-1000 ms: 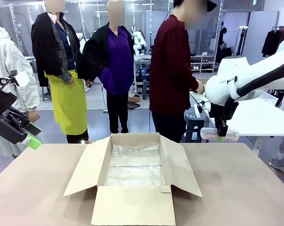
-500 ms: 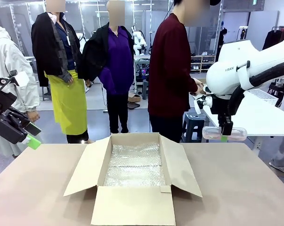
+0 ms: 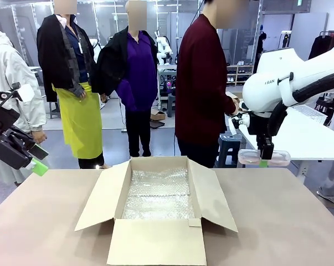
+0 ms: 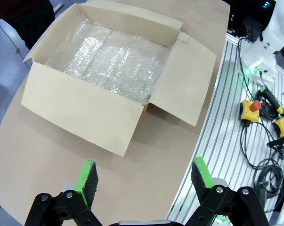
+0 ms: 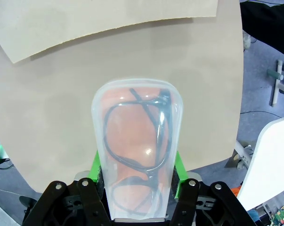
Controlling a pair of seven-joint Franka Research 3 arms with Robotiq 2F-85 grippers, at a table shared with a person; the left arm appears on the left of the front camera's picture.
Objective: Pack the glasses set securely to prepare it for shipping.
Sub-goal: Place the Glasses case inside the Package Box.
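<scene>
- My right gripper [image 5: 137,165] clamps the pale pink case [image 5: 137,117] by its long sides, held flat, so I judge it can go down level
- My left gripper [image 4: 144,176] hangs wide open, well off to the left
- The cardboard box [image 3: 155,244] has splayed flaps and a bubble wrap [image 3: 158,194] lining for cushioning; its right flap lies between case and opening
- The case hovers over the table [image 3: 277,221], near its far right edge
</scene>
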